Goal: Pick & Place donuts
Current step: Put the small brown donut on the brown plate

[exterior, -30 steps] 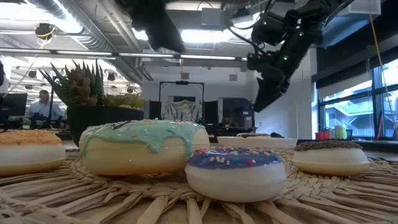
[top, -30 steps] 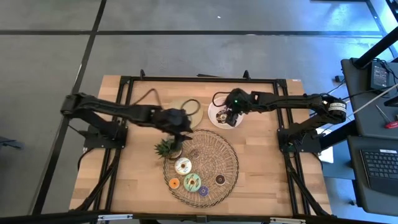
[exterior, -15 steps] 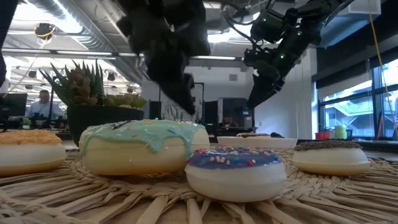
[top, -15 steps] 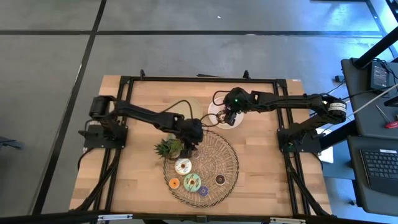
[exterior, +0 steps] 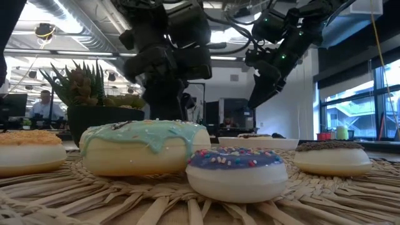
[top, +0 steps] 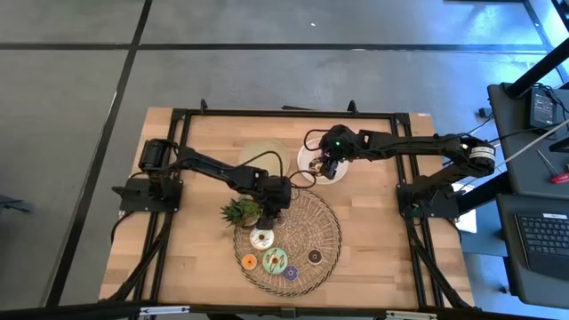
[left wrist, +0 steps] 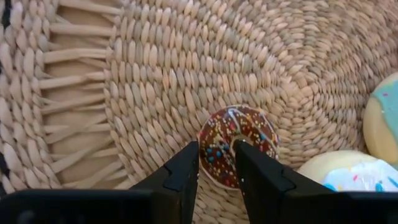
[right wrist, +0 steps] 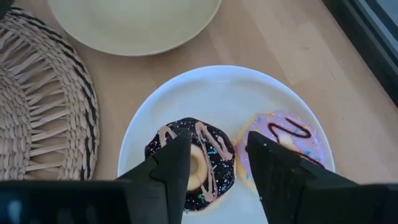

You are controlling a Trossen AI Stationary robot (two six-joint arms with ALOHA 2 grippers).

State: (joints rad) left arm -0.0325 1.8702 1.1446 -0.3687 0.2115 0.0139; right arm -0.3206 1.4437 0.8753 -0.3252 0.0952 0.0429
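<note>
Since half a second ago the left hand (left wrist: 216, 167) has dropped lower onto the far-left part of the woven mat (top: 311, 233), its arm folded closer in; the right hand (right wrist: 214, 163) has barely shifted over the white plate (right wrist: 217, 93). Left hand: fingers narrowly parted, closing on the rim of a small brown sprinkled donut (left wrist: 239, 144) that sits on the mat weave, one finger through or at its hole. Right hand: fingers partly open, straddling one side of a dark-iced donut (right wrist: 193, 158) with pink drizzle on the white plate, no firm contact visible. Count, donuts: two on the white plate, the dark one and a pink-iced donut (right wrist: 289, 142) just right of it, touching or nearly so; on the mat, a white donut (top: 261, 237), orange donut (top: 249, 262), green donut (top: 274, 260), purple donut (top: 291, 273), small brown donut (top: 314, 257), plus the one at the left hand. Six on mat, eight total. One pale yellow plate (right wrist: 134, 25), far-left of the white one. One potted plant (top: 238, 212) at the mat's left edge, beside the left hand. All on the wooden table (top: 373, 240).
</note>
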